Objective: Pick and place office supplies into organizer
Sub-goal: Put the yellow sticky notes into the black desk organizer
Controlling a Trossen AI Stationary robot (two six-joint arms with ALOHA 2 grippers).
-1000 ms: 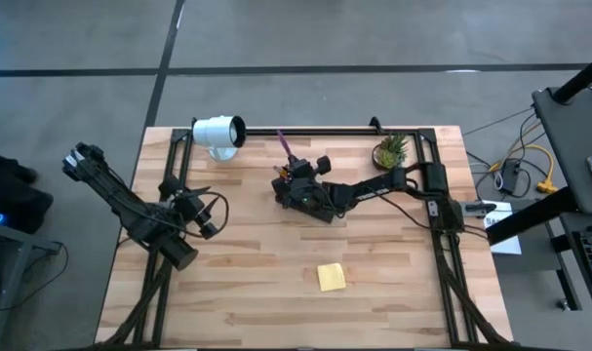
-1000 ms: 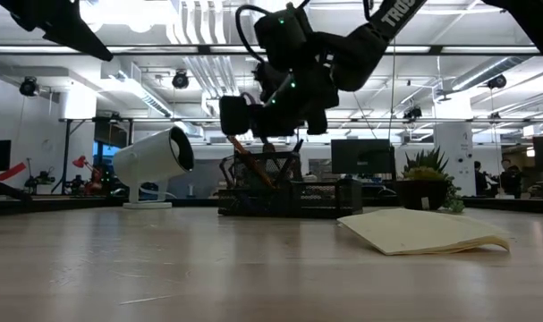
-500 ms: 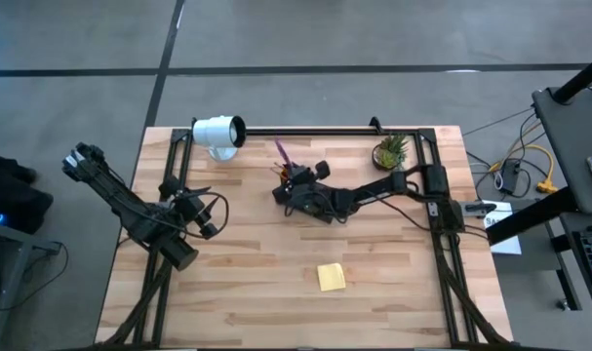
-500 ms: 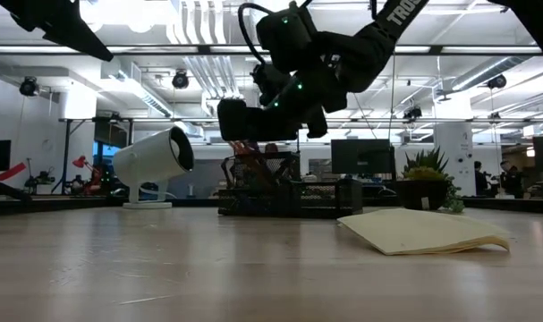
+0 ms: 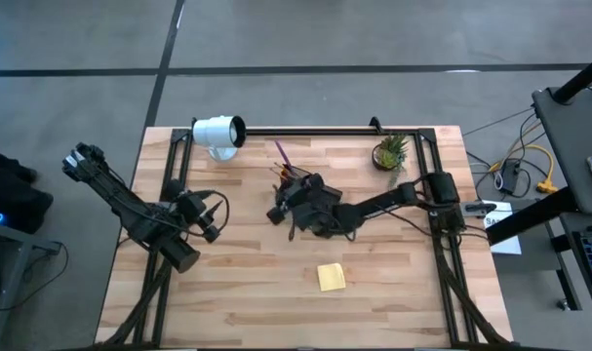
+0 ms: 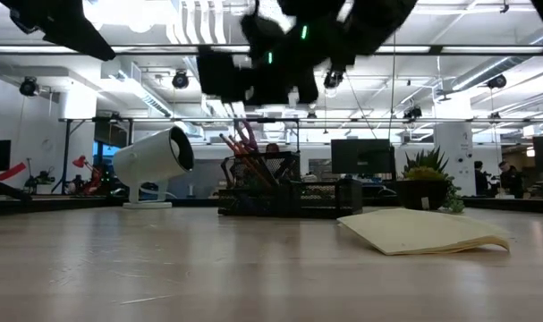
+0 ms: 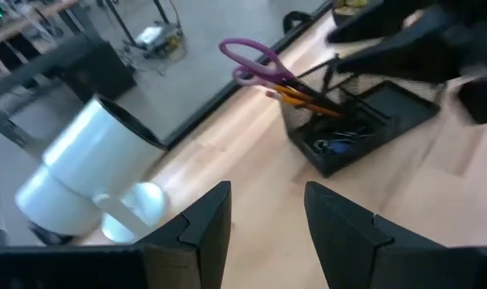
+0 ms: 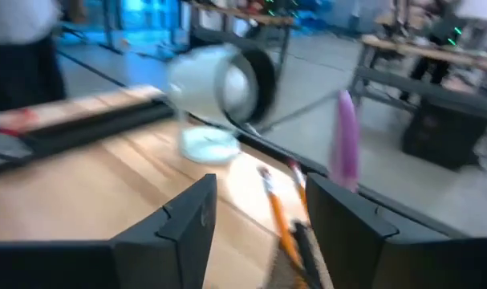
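Note:
The black organizer (image 5: 294, 181) stands mid-table toward the far side; in the left wrist view the organizer (image 7: 363, 120) shows its low tray and taller holder. Purple-handled scissors (image 7: 255, 64) and orange pencils (image 7: 307, 98) stick slanting out of the holder. The yellow sticky-note pad (image 5: 331, 277) lies flat nearer the front; it also shows in the low view (image 6: 423, 231). My right gripper (image 5: 276, 212) hovers open just on the near-left side of the organizer, above the table, and its wrist view (image 8: 259, 241) shows nothing between the fingers. My left gripper (image 7: 263, 233) waits open at the table's left (image 5: 213, 219).
A white cylindrical lamp (image 5: 217, 133) lies at the far left, and a small potted plant (image 5: 390, 151) stands at the far right. A black rail (image 5: 325, 131) runs along the far edge. Bare wood lies around the pad.
My right gripper has drawn away from over the organizer toward the table's near-left and risen. The pencils and scissors stay slanting in the holder, now clear of the gripper.

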